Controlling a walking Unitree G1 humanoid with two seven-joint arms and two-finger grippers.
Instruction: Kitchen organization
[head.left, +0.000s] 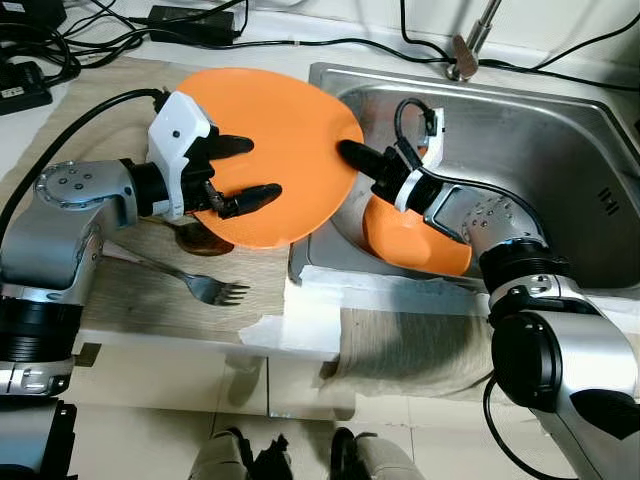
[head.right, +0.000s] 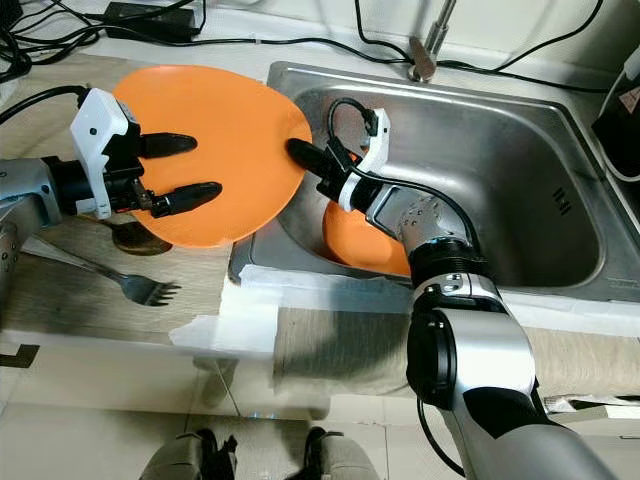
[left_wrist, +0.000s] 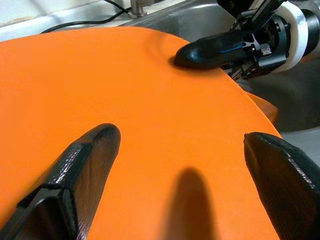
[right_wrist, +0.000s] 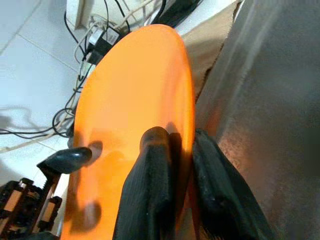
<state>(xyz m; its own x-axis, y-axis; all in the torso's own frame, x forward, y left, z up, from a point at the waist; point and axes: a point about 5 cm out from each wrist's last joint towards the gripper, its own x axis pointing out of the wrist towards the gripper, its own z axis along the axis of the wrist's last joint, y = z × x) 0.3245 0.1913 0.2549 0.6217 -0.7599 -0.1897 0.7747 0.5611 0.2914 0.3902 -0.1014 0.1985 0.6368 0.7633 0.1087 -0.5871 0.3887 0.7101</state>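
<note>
While held tilted above the seam between desk and sink, the large orange plate (head.left: 270, 150) has its rim clamped between the two black fingers of the right gripper (head.left: 352, 155), one finger on the upper face, the other beneath, as the right wrist view shows. Left gripper (head.left: 240, 172): fingers spread apart, both tips hovering just over the plate's upper face at its opposite side, not closed on it. Second orange dish (head.left: 415, 245): in the stainless sink (head.left: 560, 150), leaning at the near-left corner, partly hidden by the right forearm. Metal fork (head.left: 190, 280): flat on the brown mat on the desk (head.left: 120, 300), just below the plate, tines pointing toward the sink. Dark round object under the plate's near edge: identity unclear. Black cables (head.left: 120, 35): along the back of the desk. Faucet base (head.left: 462, 60): behind the sink.
</note>
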